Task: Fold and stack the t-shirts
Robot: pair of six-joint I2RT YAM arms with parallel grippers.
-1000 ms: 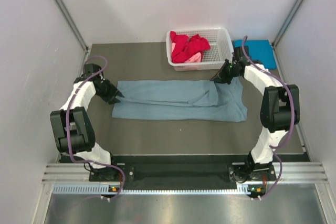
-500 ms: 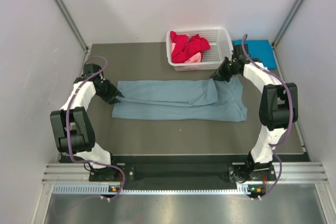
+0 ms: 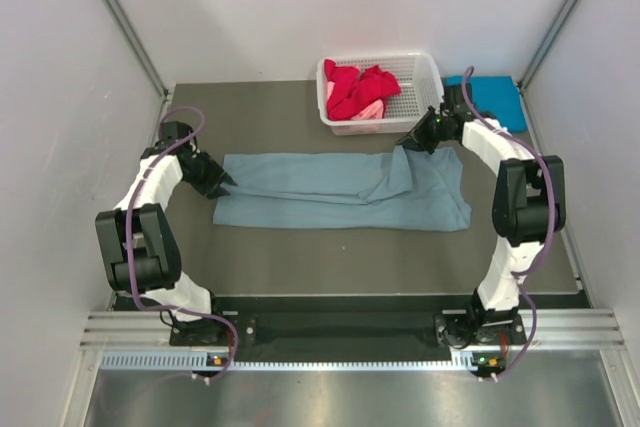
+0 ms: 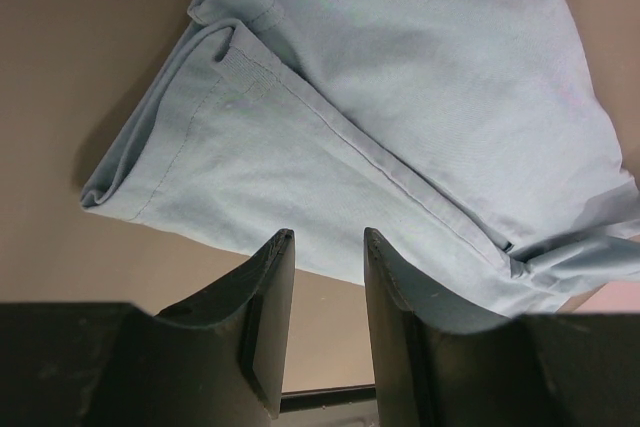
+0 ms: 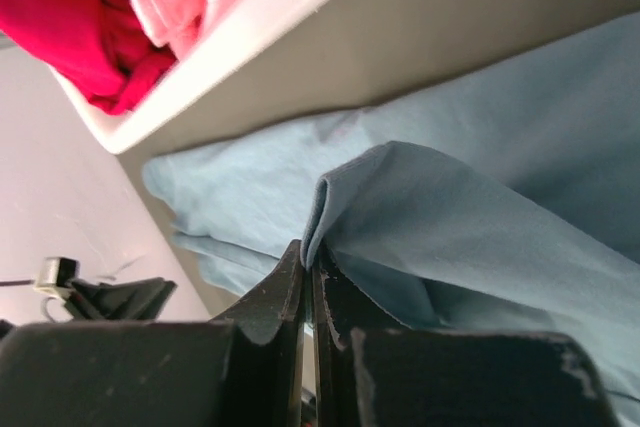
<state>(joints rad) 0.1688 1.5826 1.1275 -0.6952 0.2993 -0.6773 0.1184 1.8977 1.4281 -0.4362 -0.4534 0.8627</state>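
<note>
The right gripper [image 3: 407, 142] has crept a little to the left and toward the far side since a second ago, drawing a peak of cloth up with it, while the left arm has not stirred. The grey-blue t-shirt [image 3: 330, 192] lies mid-table [image 3: 300, 257] as a long, already narrowed band. Its long axis runs left to right and its right end is somewhat the wider. Which end holds the collar I cannot tell, though a stitched hem shows at the left end in the left wrist view. At that left end the left gripper [image 3: 228, 182] sits low with its jaws apart and nothing between them, the cloth lying just beyond the fingertips. On the far edge, well left of the far right corner, the right gripper is pinched shut on a fold of the shirt's edge and holds it above the rest. The step appears to be arranging the raised fold along the far edge. To do it well, I judge, the raised edge should travel straight along the long axis, high enough to clear the lower layer, and the left end should be pinned so the band does not slide. Farther off, the basket [image 3: 428, 65] holds a red t-shirt [image 3: 355, 82] and a pink t-shirt [image 3: 372, 109], and a turquoise t-shirt [image 3: 500, 99] lies on the table just to the basket's right.
</note>
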